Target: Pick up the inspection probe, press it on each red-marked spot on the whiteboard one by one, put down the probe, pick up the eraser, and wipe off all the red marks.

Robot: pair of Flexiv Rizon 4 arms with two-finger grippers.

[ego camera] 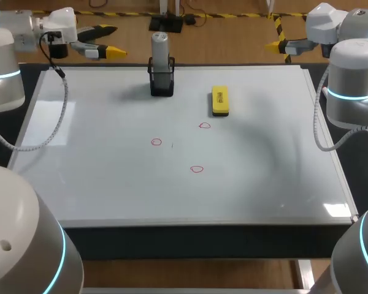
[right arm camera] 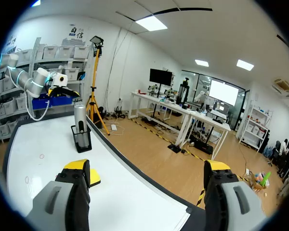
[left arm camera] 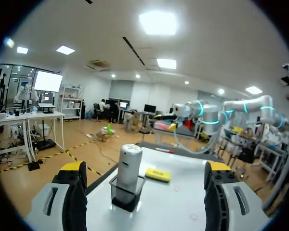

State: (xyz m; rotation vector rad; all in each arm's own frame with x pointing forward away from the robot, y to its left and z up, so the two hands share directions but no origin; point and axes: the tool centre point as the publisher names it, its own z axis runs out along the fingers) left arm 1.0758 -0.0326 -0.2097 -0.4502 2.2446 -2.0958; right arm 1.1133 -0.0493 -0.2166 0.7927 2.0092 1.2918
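A: Locating the inspection probe (ego camera: 160,52)?

B: Upright in its black holder (ego camera: 162,83) at the whiteboard's (ego camera: 98,184) 12 o'clock edge. The eraser (ego camera: 219,100) lies toward 1 o'clock, with three red marks (ego camera: 156,142) near centre. The left gripper (ego camera: 115,40) and right gripper (ego camera: 273,33) have fingers apart and hold nothing.

A: Risk?

B: Probably an off-centre grasp dragging or tipping the holder, or a tilted probe smearing a mark.

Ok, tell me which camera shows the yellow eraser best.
The head view: the eraser lies whole and unobstructed on the whiteboard. The left wrist view shows it small, beyond the probe. The right wrist view shows only a corner, behind a finger of the right gripper.
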